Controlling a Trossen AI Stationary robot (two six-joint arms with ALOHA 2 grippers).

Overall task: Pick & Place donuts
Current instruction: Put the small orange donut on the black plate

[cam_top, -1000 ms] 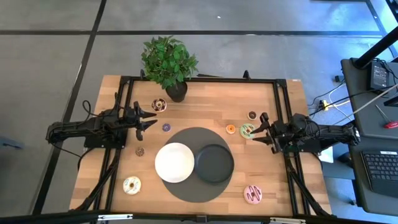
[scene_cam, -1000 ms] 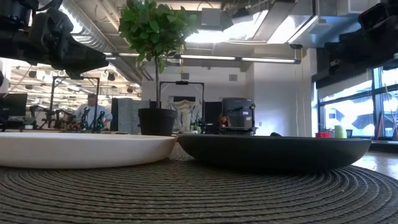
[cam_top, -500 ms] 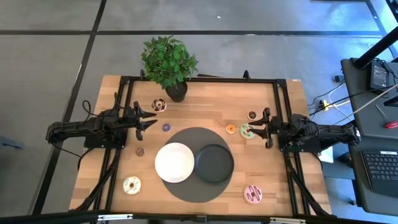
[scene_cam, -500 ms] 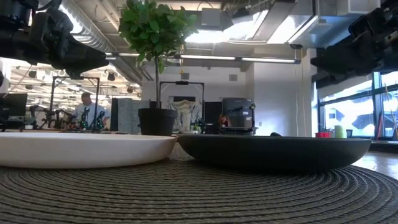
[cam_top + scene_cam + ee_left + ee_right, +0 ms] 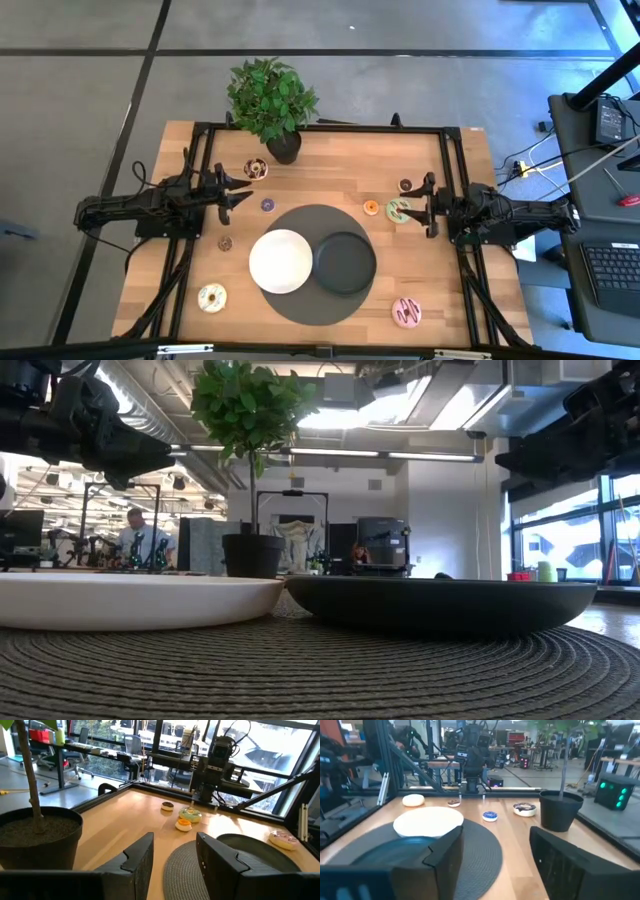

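Seen from above, a light wooden bench (image 5: 330, 150) is shown carrying a round dark woven mat (image 5: 305, 300), on which a round white plate (image 5: 281, 261) and a round black plate (image 5: 345, 263) lie side by side, touching. A potted green plant (image 5: 272, 100) stands at the far edge. The left end effector (image 5: 237, 190) is held open over the bench's left side, with a small purple-iced donut (image 5: 267, 205) just beside its tips and a chocolate-and-white donut (image 5: 256, 169) farther back near the pot. A small brown donut (image 5: 225, 243) and a large white-iced donut (image 5: 211, 297) lie nearer the front left. The right end effector (image 5: 420, 203) is open, its fingers high above the bench, one overlapping a green-iced donut (image 5: 398, 210) in this view; a small orange donut (image 5: 371, 208) lies just beside that, a small dark donut (image 5: 405, 185) behind, and a pink-iced donut (image 5: 406, 312) at the front right.

At bench height, both plates are seen edge-on on the mat, with the plant pot behind and both arms above.

In the left wrist view, the open fingers (image 5: 140, 857) frame the mat, with the green, orange and dark donuts beyond.

In the right wrist view, the widely parted fingers (image 5: 445, 855) are seen, and the green donut cannot be made out.
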